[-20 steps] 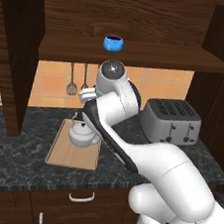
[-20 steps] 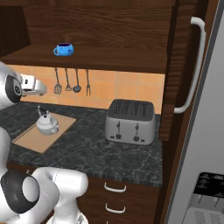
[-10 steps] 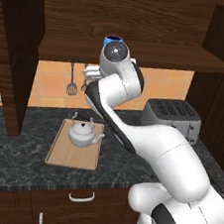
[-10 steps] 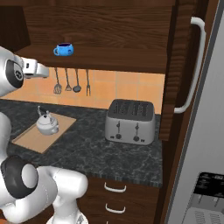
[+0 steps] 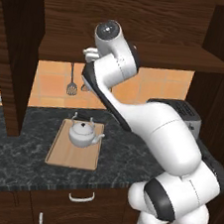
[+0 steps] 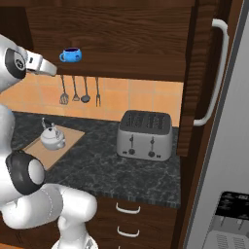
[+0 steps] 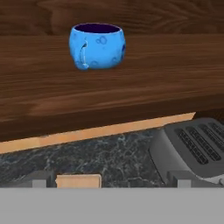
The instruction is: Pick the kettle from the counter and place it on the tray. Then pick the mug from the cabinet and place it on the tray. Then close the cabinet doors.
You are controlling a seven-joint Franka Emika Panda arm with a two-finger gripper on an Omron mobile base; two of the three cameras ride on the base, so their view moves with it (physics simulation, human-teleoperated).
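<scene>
**Reaching up toward the blue mug on the cabinet shelf**

Your arm is raised to shelf height, and its gripper (image 6: 52,71) has the two fingers spread wide with nothing between them. That reads as a hand made ready to take something, not one carrying anything.

The kettle (image 5: 83,132) sits upright on the tray (image 5: 61,153), which lies flat on the counter (image 5: 13,153). So the first part of the job looks done, and the tray has bare wood left beside the kettle for a second item.

The mug (image 7: 96,46) stands upright on the cabinet (image 6: 126,65) shelf, set back from the front lip, its handle turned toward the camera on your hand. From that camera it appears ahead of the fingers and above their line, clearly apart from them. In the right base view the mug (image 6: 71,55) is just beyond the gripper, slightly higher, with a gap between.

A toaster (image 6: 145,134) stands on the counter to the right, well clear. One cabinet door (image 6: 206,73) hangs open at the right, its bar handle facing you.
</scene>
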